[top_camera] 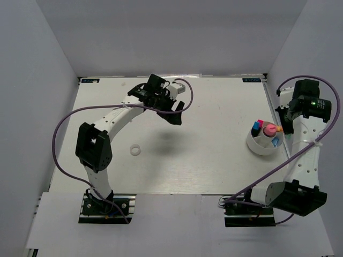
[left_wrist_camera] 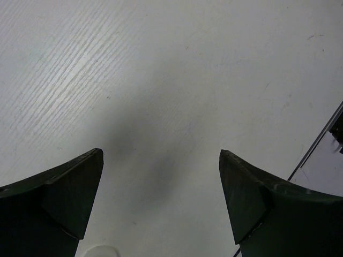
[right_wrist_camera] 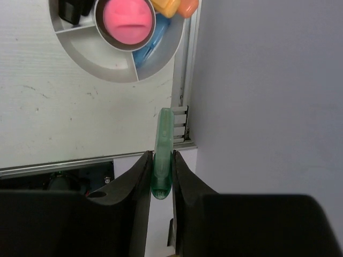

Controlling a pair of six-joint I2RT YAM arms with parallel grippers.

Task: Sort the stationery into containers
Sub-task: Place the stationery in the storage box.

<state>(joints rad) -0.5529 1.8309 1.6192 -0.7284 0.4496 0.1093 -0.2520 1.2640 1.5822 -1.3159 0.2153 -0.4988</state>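
My right gripper (right_wrist_camera: 161, 160) is shut on a translucent green marker (right_wrist_camera: 163, 144), which sticks out ahead of the fingertips, above the table's right edge and beside the container. The container (right_wrist_camera: 107, 67) is a low white round cup with dividers. It holds a pink marker (right_wrist_camera: 126, 21) in its middle, orange pieces (right_wrist_camera: 174, 6), a blue one (right_wrist_camera: 147, 51) and a black one (right_wrist_camera: 75, 8). The top view shows the cup (top_camera: 254, 145) at the right, next to my right gripper (top_camera: 285, 124). A small white ring (top_camera: 135, 150) lies left of centre. My left gripper (top_camera: 177, 112) hangs open and empty over the back middle.
In the left wrist view my left gripper (left_wrist_camera: 161, 155) has only bare white tabletop between its fingers, with a white rounded edge (left_wrist_camera: 99, 251) at the bottom. A grey wall (right_wrist_camera: 268, 80) stands just right of the table's metal edge rail (right_wrist_camera: 179, 126).
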